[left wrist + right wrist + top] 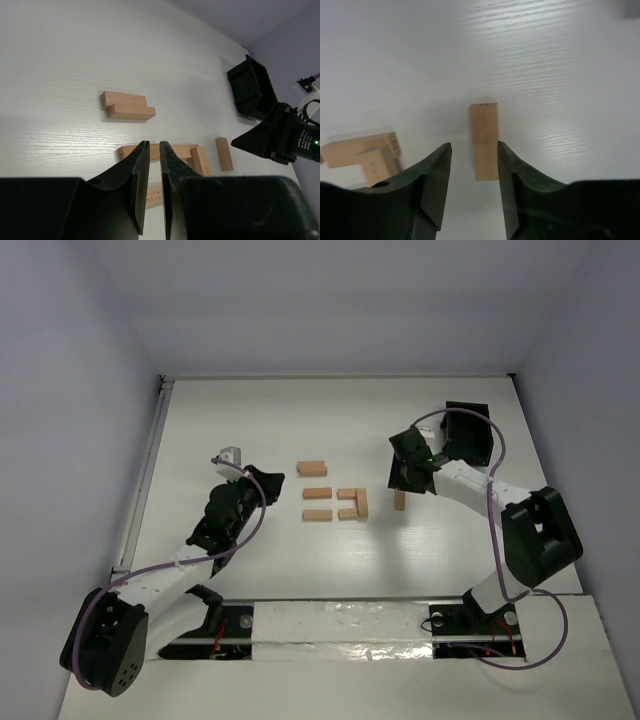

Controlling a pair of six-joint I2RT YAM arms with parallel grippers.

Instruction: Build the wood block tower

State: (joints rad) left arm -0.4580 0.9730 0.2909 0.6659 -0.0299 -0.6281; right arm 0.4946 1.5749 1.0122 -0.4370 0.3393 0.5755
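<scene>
Closest in, from the right wrist: the right tool (474, 145) is spread wide with nothing in it. A lone block (485, 125) lies flat on the desk (560, 60), lengthwise in the gap and a shade nearer the right-hand finger. It's plain tan wood, stiff and smooth. I'd call it featherlight and apt to skid, so pinch the two long sides squarely at mid-length. At lower left of that frame sits an L of blocks (365, 152).

The left tool (155, 150) is all but closed, just a slit, and it holds nothing. Its tips cover part of that L at bottom centre. Farther up, left of centre, a pair of blocks (127, 106) lies side by side. The black box (250, 87) is at upper right.
</scene>
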